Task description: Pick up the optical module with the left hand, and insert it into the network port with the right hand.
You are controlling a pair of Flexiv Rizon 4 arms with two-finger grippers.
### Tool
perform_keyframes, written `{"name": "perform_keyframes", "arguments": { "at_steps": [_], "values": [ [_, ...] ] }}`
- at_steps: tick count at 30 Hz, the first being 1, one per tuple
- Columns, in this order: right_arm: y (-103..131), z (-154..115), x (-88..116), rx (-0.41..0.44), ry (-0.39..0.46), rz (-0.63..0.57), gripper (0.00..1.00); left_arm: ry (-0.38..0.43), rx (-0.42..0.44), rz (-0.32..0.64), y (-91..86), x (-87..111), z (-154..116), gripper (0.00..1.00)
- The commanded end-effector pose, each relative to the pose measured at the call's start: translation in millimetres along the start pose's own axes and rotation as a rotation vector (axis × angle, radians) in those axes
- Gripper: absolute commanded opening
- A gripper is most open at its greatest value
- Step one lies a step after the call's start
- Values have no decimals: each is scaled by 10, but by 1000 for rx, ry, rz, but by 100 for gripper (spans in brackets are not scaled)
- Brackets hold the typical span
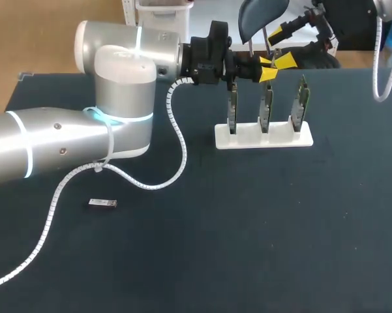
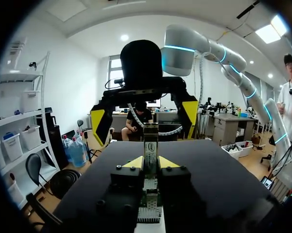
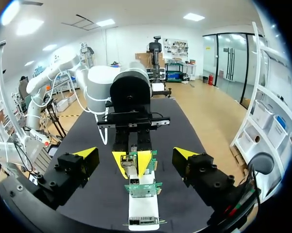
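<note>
While pinching the upright optical module [image 2: 150,143] firmly in the left tool [image 2: 150,164] at upper centre of the head view, over the middle card [image 1: 265,107], bring the right tool [image 3: 134,155], fingers spread wide and empty, squarely around it and clamp before letting go.

Table [image 1: 261,235]: dark, matte top, filling most of the head view.
Floor [image 1: 45,39]: warm brown, perhaps wood.
Walls [image 2: 68,68]: white.
Light [image 3: 193,17]: bright ceiling panels.
Shelving [image 2: 19,121]: white, holding bins.
</note>
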State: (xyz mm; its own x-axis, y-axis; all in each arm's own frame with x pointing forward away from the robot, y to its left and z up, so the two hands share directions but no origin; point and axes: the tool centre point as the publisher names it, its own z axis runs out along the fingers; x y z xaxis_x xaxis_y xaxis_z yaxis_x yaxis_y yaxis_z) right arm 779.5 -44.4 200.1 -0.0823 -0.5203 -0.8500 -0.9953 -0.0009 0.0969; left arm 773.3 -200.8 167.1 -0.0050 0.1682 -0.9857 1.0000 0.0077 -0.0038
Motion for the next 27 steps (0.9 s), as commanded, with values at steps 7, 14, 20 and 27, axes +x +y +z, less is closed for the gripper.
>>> {"name": "perform_keyframes", "arguments": {
  "at_steps": [7, 14, 20, 27],
  "values": [
    [-25, 1, 24, -1, 5, 9, 100, -1, -2, 0, -10, 3, -6, 0],
    [-20, -5, 29, 6, 4, 12, 100, -1, -2, 0, -10, 3, -6, 0],
    [-14, -14, 38, 6, -1, 7, 0, -1, -2, 0, -10, 3, -6, 0],
    [-9, -6, 52, 2, -4, 9, 0, -1, -2, 0, -10, 3, -6, 0]
  ]
}}
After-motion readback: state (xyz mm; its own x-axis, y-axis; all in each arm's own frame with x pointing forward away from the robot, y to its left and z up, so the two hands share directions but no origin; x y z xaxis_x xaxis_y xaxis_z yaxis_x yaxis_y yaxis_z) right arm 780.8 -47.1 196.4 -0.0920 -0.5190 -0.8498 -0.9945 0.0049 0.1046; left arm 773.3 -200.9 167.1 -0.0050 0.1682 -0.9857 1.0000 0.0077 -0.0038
